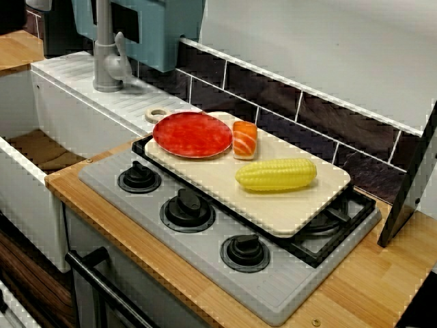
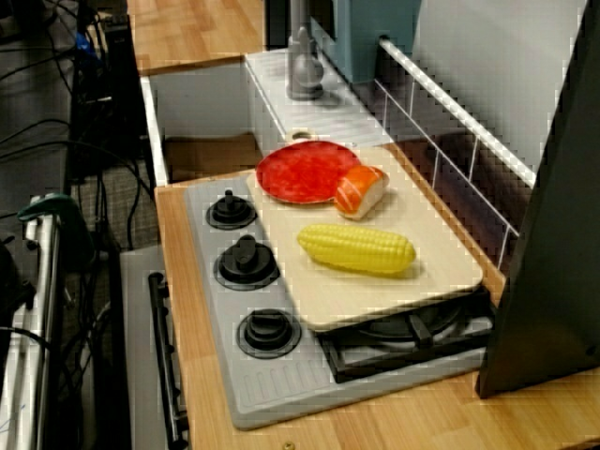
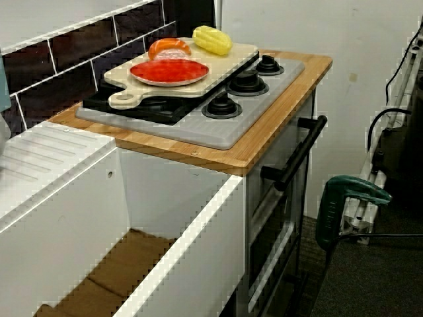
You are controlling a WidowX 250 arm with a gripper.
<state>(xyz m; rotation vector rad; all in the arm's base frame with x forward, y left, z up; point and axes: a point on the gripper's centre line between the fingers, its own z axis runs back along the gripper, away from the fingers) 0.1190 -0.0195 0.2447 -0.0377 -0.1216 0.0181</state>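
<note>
While nothing on the hob is being handled, gripper: out of frame in all three views; whether it is open or closed cannot be told.
Dark panel point(image 1: 410, 184): slants up at the right edge of the wooden counter point(image 1: 369, 287); what it belongs to cannot be told.
Corn cob point(image 1: 276, 174): lying on its side on the right half of the cutting board point(image 1: 300, 208), apart from the other pieces.
Salmon sushi piece point(image 1: 244, 139): far side of the board, left of the corn, just beside the plate's rim; contact cannot be told.
Red plate point(image 1: 192, 134): flat on the board's left end.
Board: laid across the black burner grate point(image 1: 317, 247) at the far side of the grey hob point(image 1: 213, 231), with three knobs point(image 1: 186, 210) in a row on the near side.
Stage: by the look of it, no grasp begun; all three pieces lie free.
Approach: judged from the layout, the corn has open room above and around it; a grip would want to close across its width.
Surroundings: faucet point(image 1: 106, 61) and white sink point(image 1: 17, 102) to the left; green clamp point(image 3: 334, 214) low down past the hob's right end.
</note>
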